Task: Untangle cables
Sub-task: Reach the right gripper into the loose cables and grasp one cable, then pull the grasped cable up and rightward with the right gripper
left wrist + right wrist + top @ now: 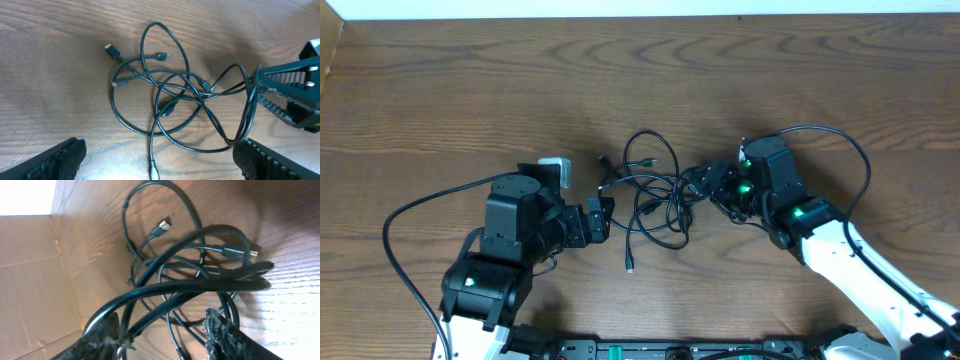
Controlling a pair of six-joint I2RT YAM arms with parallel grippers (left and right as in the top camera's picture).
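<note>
The cables (655,190) are thin black cords bunched in overlapping loops at the table's middle, with small plugs at their ends. They also show in the left wrist view (165,95) and the right wrist view (200,265). My left gripper (603,215) is open at the tangle's left edge. In its own view (157,148) one plug end (153,169) lies on the table between the wide-spread fingers, untouched. My right gripper (705,185) is at the tangle's right edge. Its fingers (165,322) are apart, with several strands running between them, one against the left finger.
The wooden table (470,90) stretches to a pale far edge. A cardboard wall (30,280) stands beside it. A thick black arm cable (840,140) arcs behind the right arm and another (410,215) loops left of the left arm.
</note>
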